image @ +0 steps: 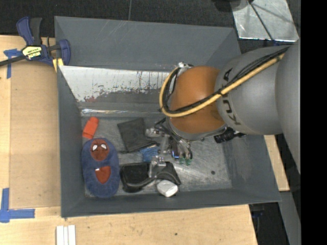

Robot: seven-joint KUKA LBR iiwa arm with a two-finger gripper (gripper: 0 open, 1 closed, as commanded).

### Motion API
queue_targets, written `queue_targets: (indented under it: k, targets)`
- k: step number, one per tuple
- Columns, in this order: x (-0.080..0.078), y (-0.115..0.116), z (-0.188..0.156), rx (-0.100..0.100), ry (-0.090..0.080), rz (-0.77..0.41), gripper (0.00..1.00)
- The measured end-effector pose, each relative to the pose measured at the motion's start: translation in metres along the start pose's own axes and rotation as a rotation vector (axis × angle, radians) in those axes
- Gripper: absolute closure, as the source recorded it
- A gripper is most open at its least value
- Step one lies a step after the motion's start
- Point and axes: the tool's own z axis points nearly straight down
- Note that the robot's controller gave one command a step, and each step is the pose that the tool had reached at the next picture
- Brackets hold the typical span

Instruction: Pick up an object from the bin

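The pincer (162, 160) is down at the middle of the floor of the grey metal bin (70, 157), hanging under the arm's rounded orange cover (194, 100). Its metal parts run together with the clutter beneath it, so I cannot tell whether it is wide or narrow, nor whether anything is in its grip.

Nearest to it, touching or just beside it on its left in the view, lies a small flat blue piece (148, 154). It is the thing closest under the pincer. Just below the pincer, toward the near wall, sits a black rounded glossy thing (135, 176), and beside that, straight below the pincer, a small white rounded piece (167, 189). A tiny green bit (187, 161) shows close on the pincer's right.

A little further, up and to the left of the pincer, a dark grey flat square pad (134, 133) lies tilted on the floor.

Further left again, well apart from the pincer, a blue plush slipper with two orange-red patches (99, 168) lies along the left wall. Just above it, farthest from the pincer, is a small orange block (90, 127).

A yellow cable (240, 80) loops over the orange cover and runs back along the grey arm (260, 103) to the right.
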Motion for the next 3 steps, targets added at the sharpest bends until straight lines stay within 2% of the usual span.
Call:
queue_targets:
  k: [1,2,3]
  targets:
    - [-0.0026,0.006,0.0096,-0.001,-0.006,0.026,0.0]
    - [-0.0022,0.0056,0.0106,0.0,-0.004,0.051,0.0]
    - [-0.0046,0.0063,0.0122,-0.004,-0.019,0.052,1.0]
